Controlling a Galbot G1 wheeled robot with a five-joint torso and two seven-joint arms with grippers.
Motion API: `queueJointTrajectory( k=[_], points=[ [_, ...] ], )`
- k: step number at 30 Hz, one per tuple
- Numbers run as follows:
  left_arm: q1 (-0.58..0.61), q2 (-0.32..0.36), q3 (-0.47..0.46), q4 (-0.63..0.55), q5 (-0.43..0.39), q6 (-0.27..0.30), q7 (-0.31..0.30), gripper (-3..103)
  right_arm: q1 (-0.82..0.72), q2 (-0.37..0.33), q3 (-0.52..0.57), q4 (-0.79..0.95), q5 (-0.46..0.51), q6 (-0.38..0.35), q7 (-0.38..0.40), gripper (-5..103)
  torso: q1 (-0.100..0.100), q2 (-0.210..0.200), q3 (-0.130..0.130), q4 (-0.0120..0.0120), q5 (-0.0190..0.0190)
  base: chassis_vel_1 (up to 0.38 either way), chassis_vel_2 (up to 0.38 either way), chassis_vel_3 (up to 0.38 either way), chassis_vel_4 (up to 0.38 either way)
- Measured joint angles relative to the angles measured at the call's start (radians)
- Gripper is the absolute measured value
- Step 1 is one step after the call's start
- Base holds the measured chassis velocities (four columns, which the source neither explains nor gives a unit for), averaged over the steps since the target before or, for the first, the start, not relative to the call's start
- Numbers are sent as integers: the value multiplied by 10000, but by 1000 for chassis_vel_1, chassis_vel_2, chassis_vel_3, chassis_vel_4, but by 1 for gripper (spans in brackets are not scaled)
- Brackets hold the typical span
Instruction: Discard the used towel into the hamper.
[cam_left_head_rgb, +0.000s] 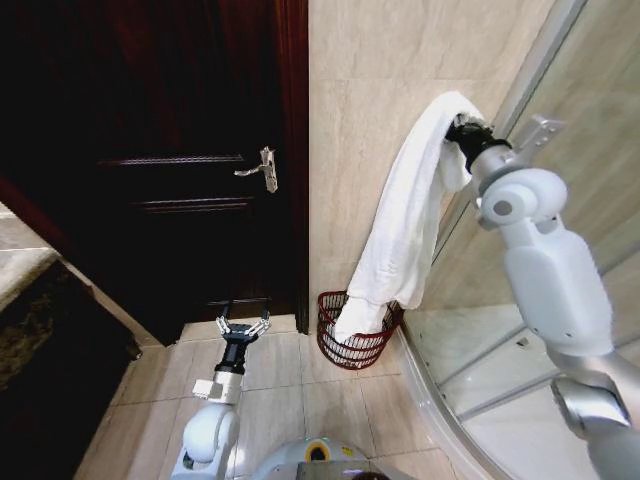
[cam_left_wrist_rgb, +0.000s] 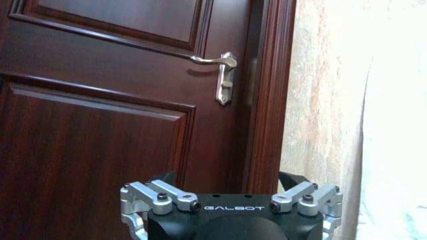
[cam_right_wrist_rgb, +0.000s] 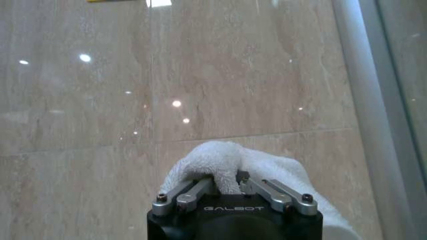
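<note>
Head view has the right gripper (cam_left_head_rgb: 462, 130) raised high against the tiled wall (cam_left_head_rgb: 360, 120), jaws clamped on the white towel (cam_left_head_rgb: 405, 225), whose lower end drapes into the hamper (cam_left_head_rgb: 352, 345) on the floor at the wall's foot. Left gripper (cam_left_head_rgb: 243, 328) hangs low before the door (cam_left_head_rgb: 150, 150), jaws apart.

We're in a home bathroom: beige stone-look wall tiles (cam_left_head_rgb: 370, 120), a pale tiled floor (cam_left_head_rgb: 290, 390), and a curved glass shower enclosure (cam_left_head_rgb: 560, 200) on the right. On the left, a dark wooden door (cam_left_head_rgb: 180, 170) with a silver lever handle (cam_left_head_rgb: 262, 170); a white towel (cam_left_head_rgb: 405, 230) hangs over a reddish-brown hamper (cam_left_head_rgb: 355, 345).
</note>
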Motion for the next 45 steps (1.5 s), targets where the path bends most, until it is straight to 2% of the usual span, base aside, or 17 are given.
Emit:
queueJointTrajectory(
  k=[5,10,20,28,40,45],
  points=[
    [-64,2,-11,31,-21,-4,-4,100,314,198,-192,-443,-227,14,-93,11,-2,1,-2,-2,-2,0,0,0,0],
    [-55,-16,-28,93,-33,-48,-11,100,2,357,-156,-574,-678,129,-297,11,-3,2,-5,-3,-3,0,0,0,0],
    [-162,22,-23,173,-86,-71,-47,100,-1890,814,-92,-121,-990,257,-813,11,-1,2,0,-1,2,0,0,0,0],
    [-101,44,-70,127,-128,-143,-52,100,-3050,1095,-13,221,-1127,290,-820,11,3,-1,3,8,0,0,0,0,0],
    [63,7,-146,-22,-159,-244,-53,100,-4677,1906,137,210,-1135,305,-741,11,2,-2,1,0,-1,0,0,0,0],
    [112,27,-195,-30,-201,-290,-50,100,-5245,2291,143,-326,-1383,340,-665,11,1,-1,0,0,-1,0,0,0,0]
  ],
)
